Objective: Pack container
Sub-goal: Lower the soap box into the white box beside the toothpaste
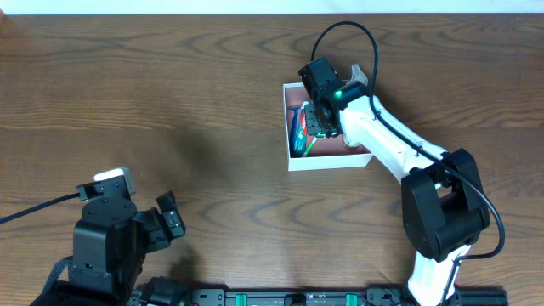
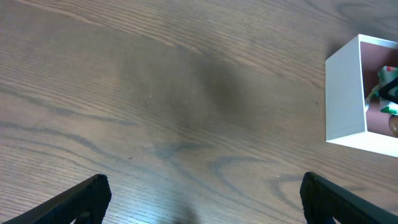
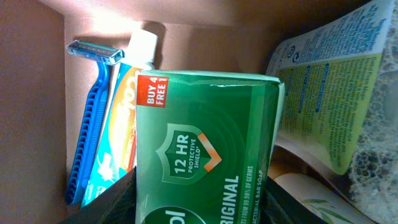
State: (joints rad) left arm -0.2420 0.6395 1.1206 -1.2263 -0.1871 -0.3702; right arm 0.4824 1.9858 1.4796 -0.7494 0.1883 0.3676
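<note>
Right gripper [image 1: 320,121] is down inside the container [image 1: 327,163], upper right of centre in the overhead view. In the right wrist view its dark fingers [image 3: 107,202] sit at the bottom edge on either side of a green soap box [image 3: 205,155]. Can't tell whether the jaws are pinching the box or just flanking it. Left gripper [image 2: 204,180] is spread wide and holds nothing. It hovers over bare wooden table [image 2: 155,93] at the lower left of the overhead frame, well apart from the container.

Already inside:
- blue razor [image 3: 87,137] along the left inner wall
- toothpaste tube [image 3: 115,149] with a white cap, just beside the razor
- printed sachet [image 3: 323,93] at the right, leaning on the soap box

Handling, as a judgement: the container is thin cardboard, so light and fairly stiff along the folds. The walls are probably easy to dent or bow if squeezed hard. The bottom likely slides easily on the smooth wood, so a push on one wall would shift it rather than tip it. The best hold looks like pinching one upright wall over its rim, close to a corner where it is stiffest. The white wall [image 2: 345,93] facing the left arm is free. With contents inside, a one-wall lift could tilt it. Steady it rather than lift.
</note>
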